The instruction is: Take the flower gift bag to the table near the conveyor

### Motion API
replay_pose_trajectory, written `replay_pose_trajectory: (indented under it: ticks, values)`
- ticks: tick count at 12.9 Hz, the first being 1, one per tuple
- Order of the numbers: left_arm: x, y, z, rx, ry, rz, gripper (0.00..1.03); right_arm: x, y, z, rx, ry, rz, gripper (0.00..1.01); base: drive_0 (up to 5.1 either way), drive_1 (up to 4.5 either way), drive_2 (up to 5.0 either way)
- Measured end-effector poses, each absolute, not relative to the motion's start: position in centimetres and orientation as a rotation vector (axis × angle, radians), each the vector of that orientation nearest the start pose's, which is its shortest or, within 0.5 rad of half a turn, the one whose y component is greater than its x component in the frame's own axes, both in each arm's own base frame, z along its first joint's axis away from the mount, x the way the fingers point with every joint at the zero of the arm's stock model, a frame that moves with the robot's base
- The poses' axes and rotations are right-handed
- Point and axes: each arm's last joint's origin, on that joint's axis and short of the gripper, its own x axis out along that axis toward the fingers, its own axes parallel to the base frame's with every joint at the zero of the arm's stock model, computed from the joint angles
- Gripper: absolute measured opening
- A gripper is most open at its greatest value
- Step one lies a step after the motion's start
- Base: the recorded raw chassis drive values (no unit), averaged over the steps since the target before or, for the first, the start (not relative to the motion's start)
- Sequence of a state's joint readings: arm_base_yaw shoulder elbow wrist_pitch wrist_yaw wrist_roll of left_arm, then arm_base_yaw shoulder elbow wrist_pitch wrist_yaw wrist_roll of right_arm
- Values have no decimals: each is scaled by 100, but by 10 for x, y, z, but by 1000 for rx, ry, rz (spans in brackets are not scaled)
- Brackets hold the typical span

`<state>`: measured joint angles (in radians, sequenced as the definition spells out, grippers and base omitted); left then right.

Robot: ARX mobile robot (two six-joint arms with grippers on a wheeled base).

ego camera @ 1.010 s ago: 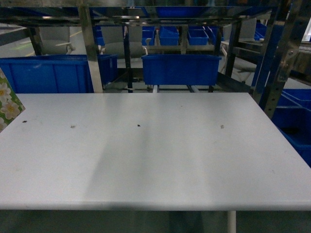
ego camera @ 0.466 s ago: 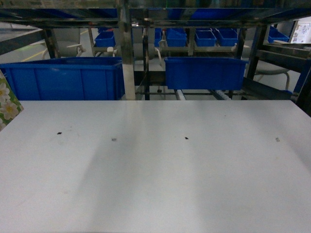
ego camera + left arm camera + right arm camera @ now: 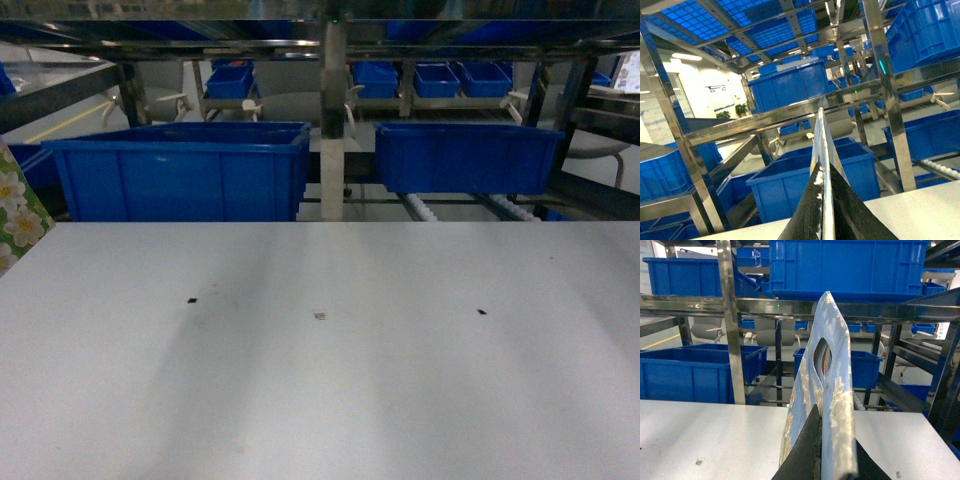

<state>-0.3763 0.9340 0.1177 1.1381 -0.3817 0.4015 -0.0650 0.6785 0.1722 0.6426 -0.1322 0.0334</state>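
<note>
- Flower gift bag [image 3: 18, 215]: only a corner shows at the left edge of the head view, green paper printed with white, yellow-centred blossoms. It hangs level with the far left part of the bench [image 3: 400, 380]. Whether it touches the top I cannot tell.
- Left jaws: closed on a thin, stiff sheet seen edge-on in the left wrist view, pale with a yellowish tint [image 3: 821, 135]. I judge it to be this bag, folded flat.
- Progress: carrying looks all but done, since bench and conveyor [image 3: 333, 110] fill the view straight ahead. What is left, by my reading, is lowering the bag onto the top and letting go.
- Right jaws: clamped on a second blue bag [image 3: 827, 365], glossy card with cream blotches and an oval cut-out handle, held upright above the bench.
- Bench: broad, flat, matte white, with three small dark specks in a row.
- Conveyor: polished steel uprights and rails just behind the bench, with sloped tracks of small white rollers [image 3: 425, 208].
- Blue bins [image 3: 180, 170]: rigid moulded plastic, straight-walled, sitting on the racking.
</note>
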Motion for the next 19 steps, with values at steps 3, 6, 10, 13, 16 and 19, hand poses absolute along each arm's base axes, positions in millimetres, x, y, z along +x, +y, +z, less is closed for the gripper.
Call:
replay_pose_trajectory:
  ticks: [3, 6, 10, 13, 16, 19]
  values:
    - [157, -50, 208, 278, -295, 65, 2, 153, -6, 216, 20, -135, 69, 2, -452, 354, 99]
    - [157, -49, 208, 280, -289, 76, 2, 153, -6, 215, 21, -127, 73, 2, -5, 134, -145]
    - [156, -50, 209, 277, -297, 67, 2, 153, -6, 216, 20, -137, 73, 2, -3, 398, -405]
    - [157, -50, 208, 279, -293, 67, 2, 154, -6, 215, 20, -132, 73, 2, 0, 0, 0]
    - [157, -50, 208, 280, -291, 66, 2, 153, -6, 216, 20, -132, 73, 2, 0, 0, 0]
    - [157, -50, 208, 280, -291, 65, 2, 156, -8, 208, 18, -119, 90, 2, 0, 0, 0]
